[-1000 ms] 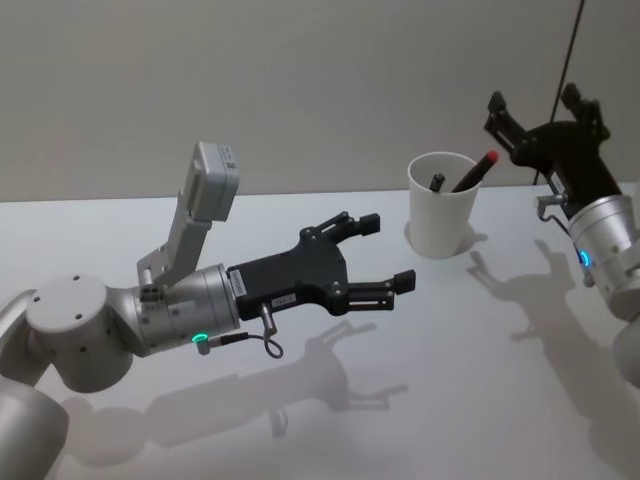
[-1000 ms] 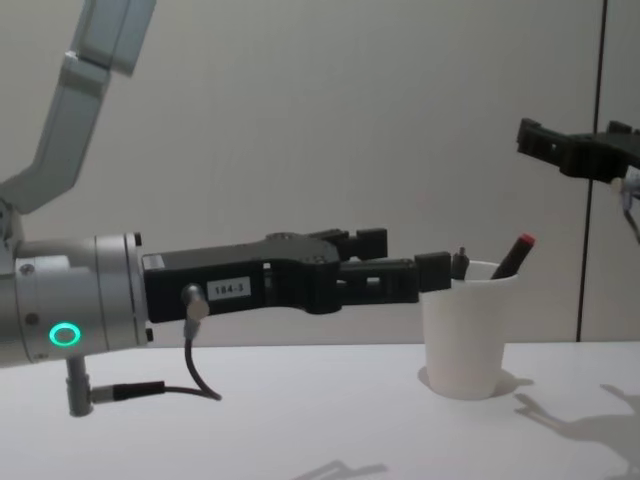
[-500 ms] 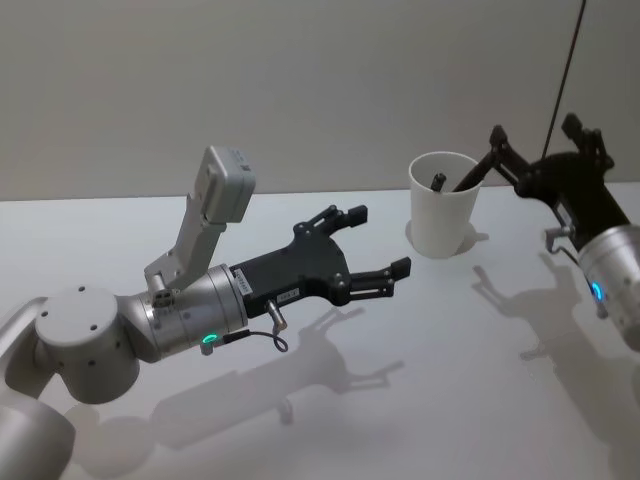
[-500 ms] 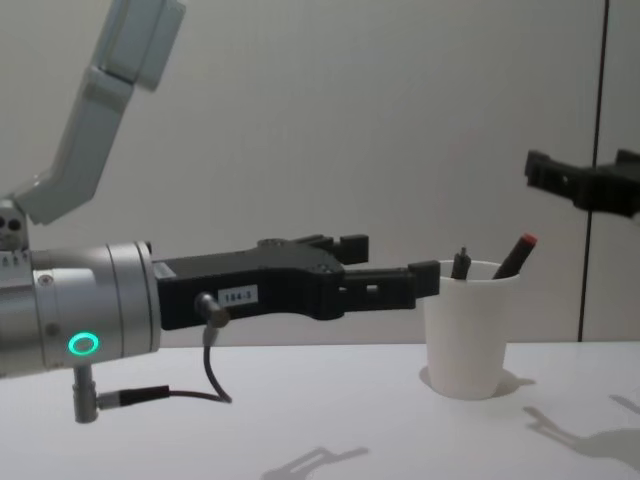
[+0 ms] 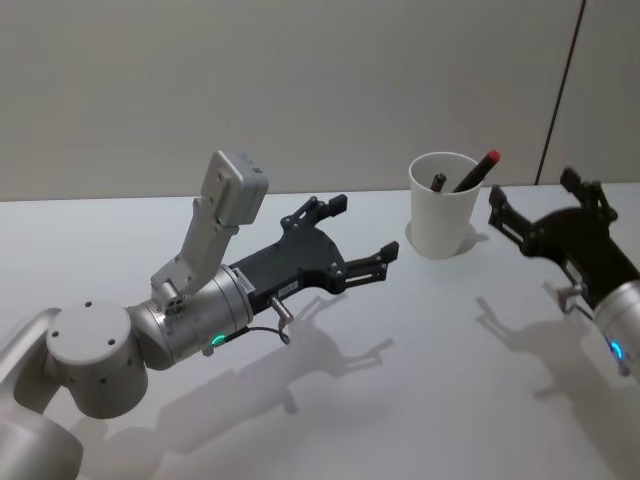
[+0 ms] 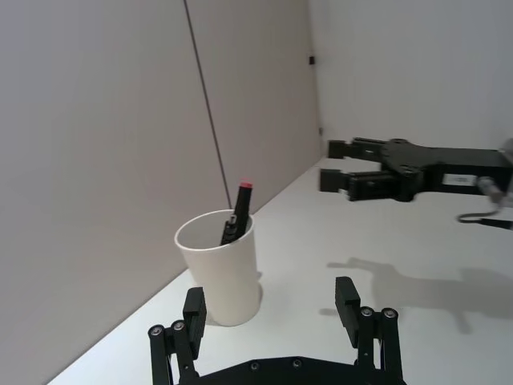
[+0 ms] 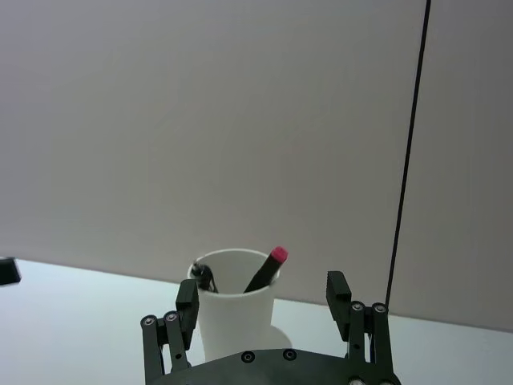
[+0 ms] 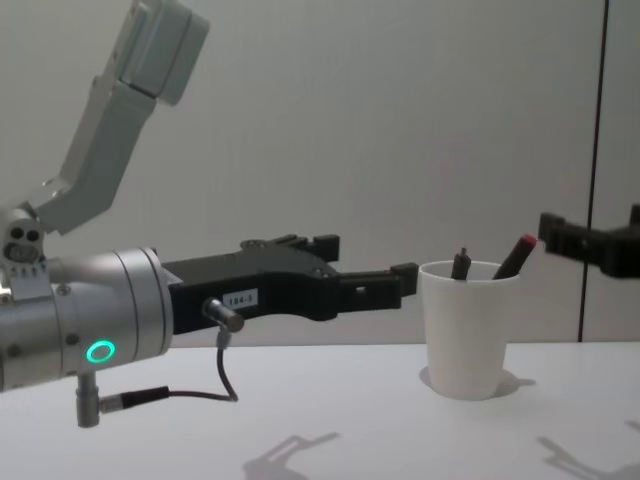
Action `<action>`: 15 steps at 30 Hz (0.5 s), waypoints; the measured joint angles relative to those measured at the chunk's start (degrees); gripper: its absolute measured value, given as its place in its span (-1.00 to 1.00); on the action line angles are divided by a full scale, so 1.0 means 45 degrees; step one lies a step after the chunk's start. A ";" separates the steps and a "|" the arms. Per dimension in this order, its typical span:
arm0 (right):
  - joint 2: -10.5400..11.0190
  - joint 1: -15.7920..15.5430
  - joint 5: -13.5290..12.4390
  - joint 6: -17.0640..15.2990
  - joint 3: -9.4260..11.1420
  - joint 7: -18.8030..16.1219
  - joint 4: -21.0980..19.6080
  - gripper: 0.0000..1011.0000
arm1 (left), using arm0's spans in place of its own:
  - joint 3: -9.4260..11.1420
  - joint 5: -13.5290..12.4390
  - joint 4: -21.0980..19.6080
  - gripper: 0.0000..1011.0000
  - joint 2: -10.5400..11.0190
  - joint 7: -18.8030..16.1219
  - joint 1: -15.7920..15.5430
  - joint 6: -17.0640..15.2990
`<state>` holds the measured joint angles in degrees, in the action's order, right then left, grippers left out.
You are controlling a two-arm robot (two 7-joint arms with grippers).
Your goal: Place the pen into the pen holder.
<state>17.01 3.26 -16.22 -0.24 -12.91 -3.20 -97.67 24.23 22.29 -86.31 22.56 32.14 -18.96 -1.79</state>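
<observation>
Your pen holder [image 5: 443, 203], a plain white paper cup, stands upright toward the far side of the white bench [image 5: 400, 400], close to the grey wall [image 5: 300, 80]. Inside it leans the pen [image 5: 477, 170], dark-bodied with a red tip that pokes above the rim and tilts toward your robot's right; a second, shorter dark pen [image 5: 437, 181] rests against the cup's far-left inner wall.

Your right pincer [image 5: 545, 212] hovers just to the right of the cup, clear of it, its two black fingers [image 7: 340, 293] spread wide and holding nothing. From the right wrist view you look straight past those fingers at the cup, which sits between them farther off.

Your left pincer [image 5: 355, 229] hangs above the bench to the left of the cup and well apart from it, pointing toward it. Its fingers [image 6: 347, 297] are likewise spread wide and empty. In the chest view the left pincer [image 8: 360, 270] reaches in level with the cup's rim, while the right pincer's fingertip [image 8: 570, 240] shows at the right edge, just beyond the pen's red tip.
</observation>
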 joint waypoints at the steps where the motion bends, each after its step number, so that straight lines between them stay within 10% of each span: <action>1: 0.0000 0.0000 0.0000 0.0000 0.0000 0.0000 0.0000 0.98 | 0.0008 -0.0048 -0.0030 0.98 -0.0003 -0.0141 0.0022 0.0006; 15: 0.0516 -0.0904 -0.0061 -0.0387 -0.0010 -0.0136 -0.0783 0.98 | 0.0147 -0.0875 -0.0562 0.98 -0.0057 -0.2552 0.0439 0.0084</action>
<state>19.33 -0.81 -16.50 -1.99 -12.95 -3.81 -101.19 24.89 18.35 -88.84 22.30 20.66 -16.98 -1.41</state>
